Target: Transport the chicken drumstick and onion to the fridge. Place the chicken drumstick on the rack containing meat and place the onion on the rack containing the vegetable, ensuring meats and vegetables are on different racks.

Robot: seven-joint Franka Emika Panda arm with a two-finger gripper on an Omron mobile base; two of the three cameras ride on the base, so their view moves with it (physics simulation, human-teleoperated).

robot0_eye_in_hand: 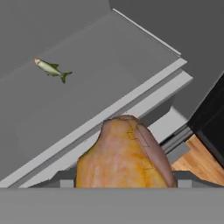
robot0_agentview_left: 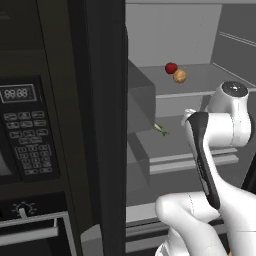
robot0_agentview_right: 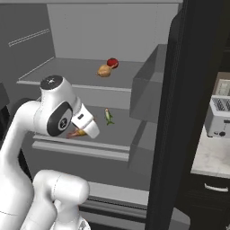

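Note:
The fridge (robot0_agentview_right: 90,27) stands open with pale grey shelves. The onion (robot0_agentview_left: 179,76) (robot0_agentview_right: 104,70), a tan bulb, rests on the upper shelf (robot0_agentview_left: 210,80) beside a round red fruit (robot0_agentview_left: 171,68) (robot0_agentview_right: 112,63). A small green fish (robot0_agentview_left: 161,130) (robot0_agentview_right: 108,116) (robot0_eye_in_hand: 51,68) lies on the middle shelf (robot0_agentview_right: 121,132). My gripper (robot0_agentview_right: 85,127) hovers at that shelf's front edge, shut on the chicken drumstick (robot0_eye_in_hand: 124,159) (robot0_agentview_right: 78,133). The golden-brown drumstick hides my fingertips in the hand view, and the fish lies farther in on the shelf.
A black wall oven with a keypad (robot0_agentview_left: 25,125) stands left of the fridge's dark side panel (robot0_agentview_left: 105,125). Grey door bins (robot0_agentview_right: 148,90) jut out on the right. A toaster (robot0_agentview_right: 220,117) sits on the counter beyond. Wooden floor (robot0_eye_in_hand: 201,162) lies below the shelf edge.

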